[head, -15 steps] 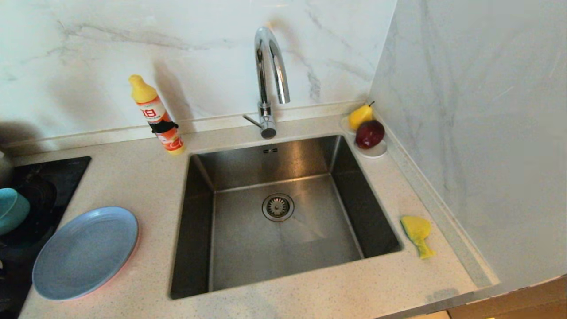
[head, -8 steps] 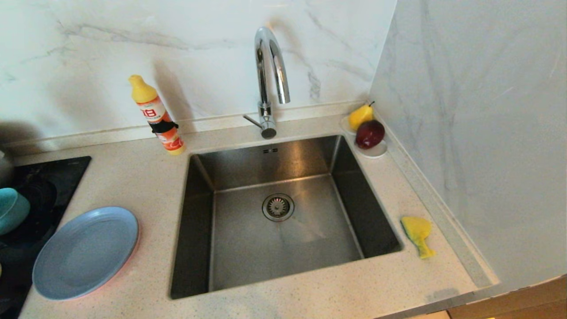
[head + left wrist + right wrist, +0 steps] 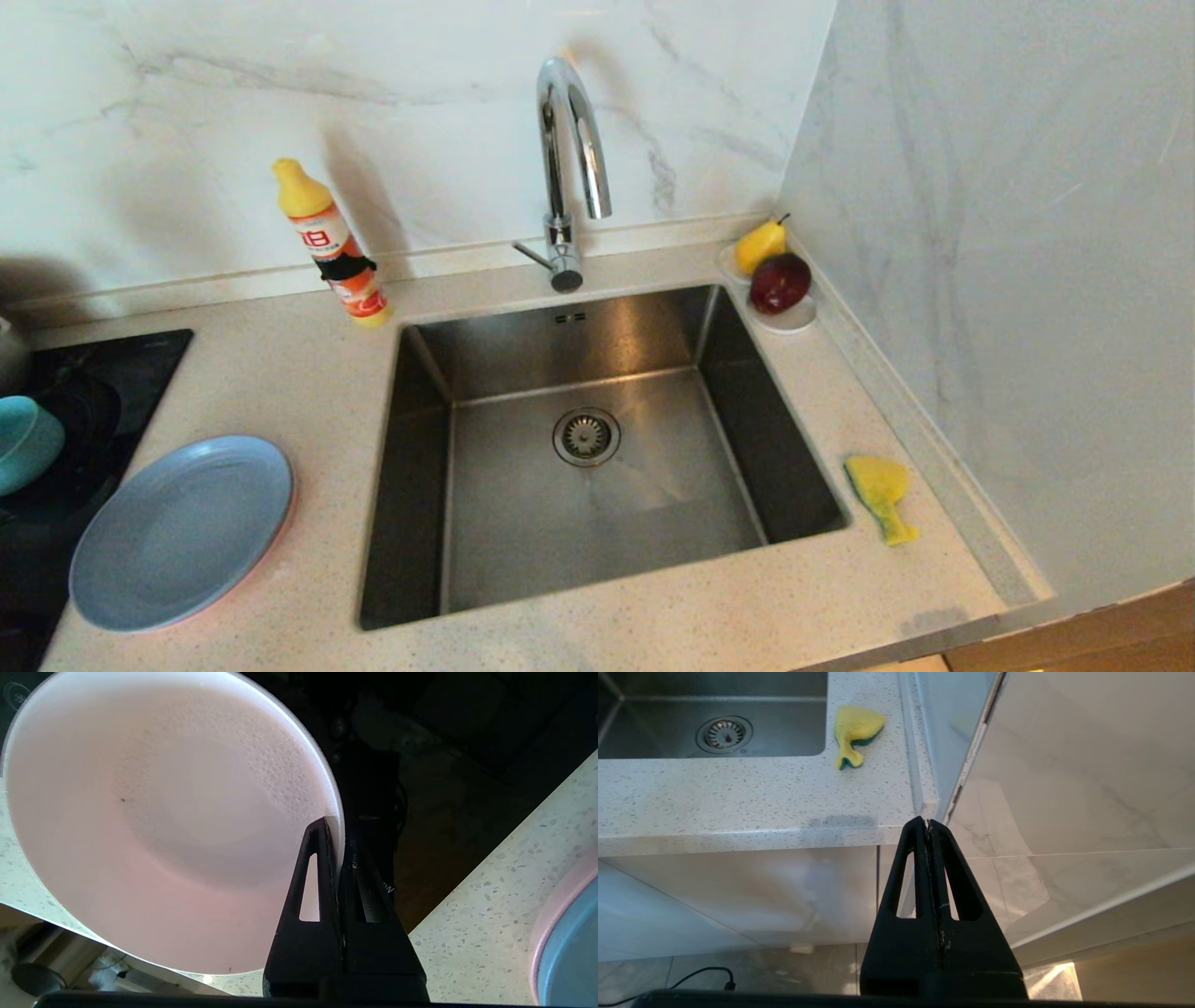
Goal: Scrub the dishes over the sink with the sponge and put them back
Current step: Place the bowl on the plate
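Back wall: white marble-look slab with grey veins (image 3: 280, 84), glossy
Side wall: same pale veined marble panel (image 3: 1008, 280), meets the back wall at the corner
Counter: speckled off-white stone worktop (image 3: 299, 373)
Cooktop: black glass hob (image 3: 89, 383) set in the worktop, far left
Cabinets: glossy white cupboard fronts (image 3: 738, 896) under the worktop
Floor: pale grey tiles (image 3: 784, 970), thin black cable (image 3: 705, 973) lying across
Light: bright, soft shadows on the back wall

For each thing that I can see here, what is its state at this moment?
left gripper: shut on the rim of the pale pink bowl.
right gripper: shut, empty, above counter height.
sponge: lying on the counter, right of the sink.
grey-blue plate: flat on the counter.
tap: no water running.
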Available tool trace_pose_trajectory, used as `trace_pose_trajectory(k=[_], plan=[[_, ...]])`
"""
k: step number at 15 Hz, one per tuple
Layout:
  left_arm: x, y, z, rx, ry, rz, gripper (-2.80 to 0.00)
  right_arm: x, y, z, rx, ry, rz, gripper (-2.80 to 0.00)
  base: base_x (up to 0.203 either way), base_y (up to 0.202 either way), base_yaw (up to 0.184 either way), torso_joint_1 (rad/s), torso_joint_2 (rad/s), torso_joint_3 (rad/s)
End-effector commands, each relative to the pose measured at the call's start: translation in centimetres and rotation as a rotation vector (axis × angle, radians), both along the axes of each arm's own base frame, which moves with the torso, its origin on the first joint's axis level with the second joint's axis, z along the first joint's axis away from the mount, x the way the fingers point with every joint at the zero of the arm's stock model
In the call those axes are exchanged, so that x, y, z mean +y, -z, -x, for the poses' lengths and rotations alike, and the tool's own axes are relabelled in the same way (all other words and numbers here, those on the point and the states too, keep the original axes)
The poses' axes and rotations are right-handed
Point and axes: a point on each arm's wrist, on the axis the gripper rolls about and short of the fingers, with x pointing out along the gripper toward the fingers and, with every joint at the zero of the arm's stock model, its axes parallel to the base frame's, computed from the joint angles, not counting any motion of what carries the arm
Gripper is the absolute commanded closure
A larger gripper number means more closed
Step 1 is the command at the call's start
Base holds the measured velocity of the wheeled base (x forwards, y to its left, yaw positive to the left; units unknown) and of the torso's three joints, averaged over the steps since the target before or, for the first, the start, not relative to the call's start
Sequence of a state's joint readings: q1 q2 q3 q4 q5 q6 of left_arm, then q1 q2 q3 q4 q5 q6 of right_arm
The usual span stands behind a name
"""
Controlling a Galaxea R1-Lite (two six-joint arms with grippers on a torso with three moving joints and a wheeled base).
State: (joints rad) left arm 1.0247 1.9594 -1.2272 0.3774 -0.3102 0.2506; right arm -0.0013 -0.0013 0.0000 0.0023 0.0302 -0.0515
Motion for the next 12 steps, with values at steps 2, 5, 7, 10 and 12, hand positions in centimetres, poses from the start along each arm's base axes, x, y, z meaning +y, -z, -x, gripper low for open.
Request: trace_pose_trajectory(k=[2,5,7,10,12], plan=[[-0.6,-1.1,0.3,-0.022,0.008,-0.014,0.0,0.0,0.0,0.0,0.0,0.0,0.001,0.0,0.0,0.0,0.0,0.0,0.0,0.0],[-2.9,-4.4,1.5,-0.075,0.028,-0.043,0.0,0.0,0.0,0.0,0.0,-0.001,0.001,0.0,0.0,0.0,0.0,0.0,0.0,0.0],[-5.5,-6.8,2.2,-0.12,0.074,-0.037,0.0,0.0,0.0,0.0,0.0,-0.001,0.001,0.0,0.0,0.0,0.0,0.0,0.0,0.0],[-9.8,-9.5,1.2,-0.172,0.185,-0.041,0.0,0.0,0.0,0.0,0.0,-0.001,0.001,0.0,0.0,0.0,0.0,0.0,0.0,0.0],[-11.9,-10.5,0.0,-0.203,0.236,-0.031,0.0,0.0,0.0,0.0,0.0,0.0,0.001,0.0,0.0,0.0,0.0,0.0,0.0,0.0]])
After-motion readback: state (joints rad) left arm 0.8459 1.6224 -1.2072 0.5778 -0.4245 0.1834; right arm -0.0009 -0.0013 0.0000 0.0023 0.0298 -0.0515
